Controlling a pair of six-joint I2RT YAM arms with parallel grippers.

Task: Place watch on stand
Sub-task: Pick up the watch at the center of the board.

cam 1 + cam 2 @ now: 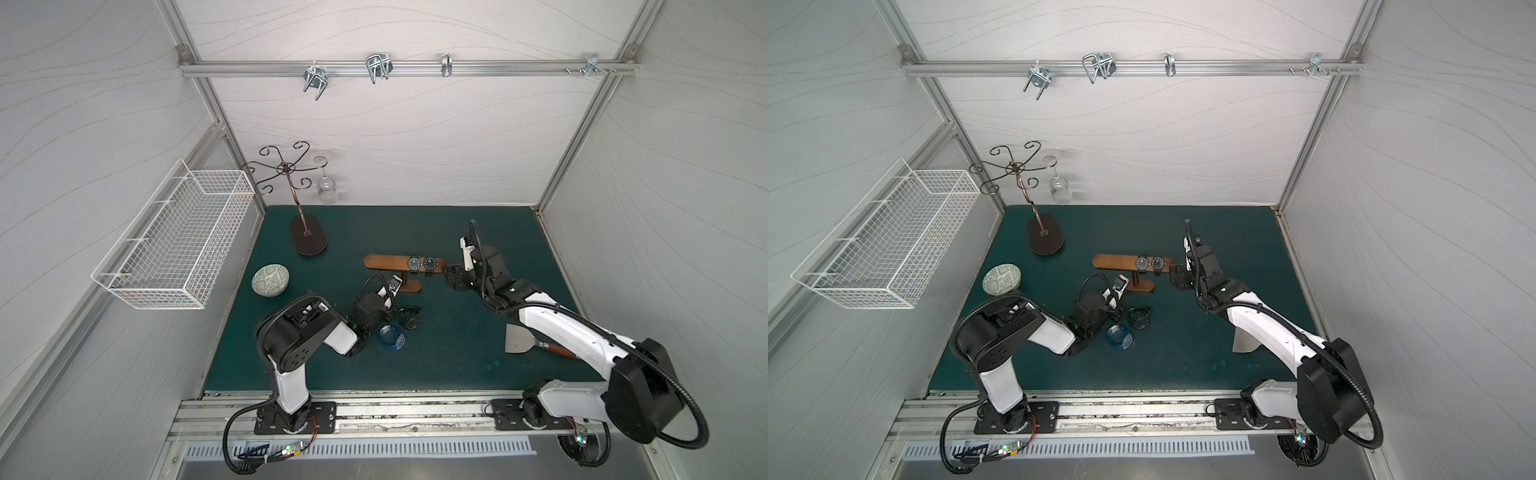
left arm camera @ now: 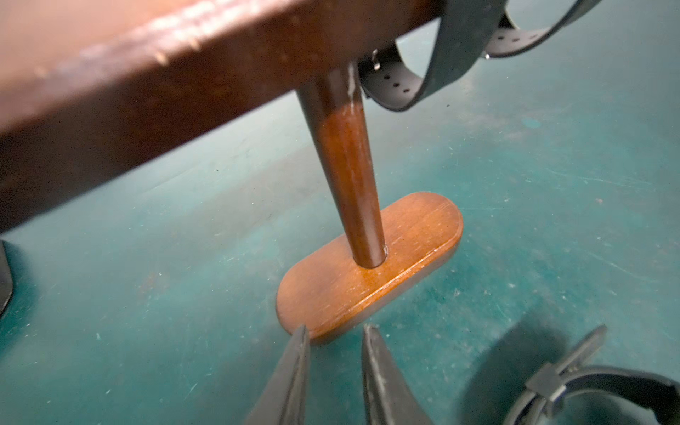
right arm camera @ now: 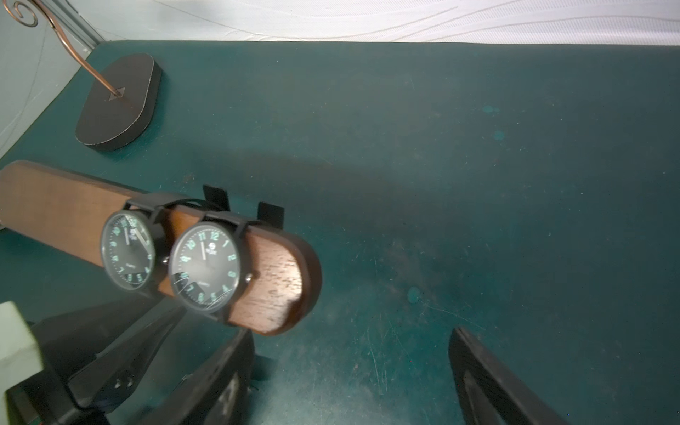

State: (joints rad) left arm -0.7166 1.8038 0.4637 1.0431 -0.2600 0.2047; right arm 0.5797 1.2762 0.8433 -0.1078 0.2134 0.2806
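The brown wooden stand (image 1: 386, 262) is in the middle of the green mat in both top views. Two black-faced watches (image 1: 414, 263) (image 1: 430, 263) are strapped side by side on the right half of its crossbar (image 3: 272, 279). A third black watch (image 1: 409, 318) lies loose on the mat in front of the stand, also in the left wrist view (image 2: 588, 386). My left gripper (image 2: 335, 331) is low at the near end of the stand's oval base (image 2: 404, 239), its fingers slightly apart with nothing between them. My right gripper (image 3: 351, 335) is wide open and empty just beyond the crossbar's right end.
A blue watch (image 1: 392, 337) lies beside the left arm. A patterned bowl (image 1: 270, 281) and a tall dark metal rack (image 1: 308, 239) with a hanging glass (image 1: 327, 189) are at the back left. A metal scraper (image 1: 521, 338) lies under the right arm. A wire basket (image 1: 174, 237) hangs on the left wall.
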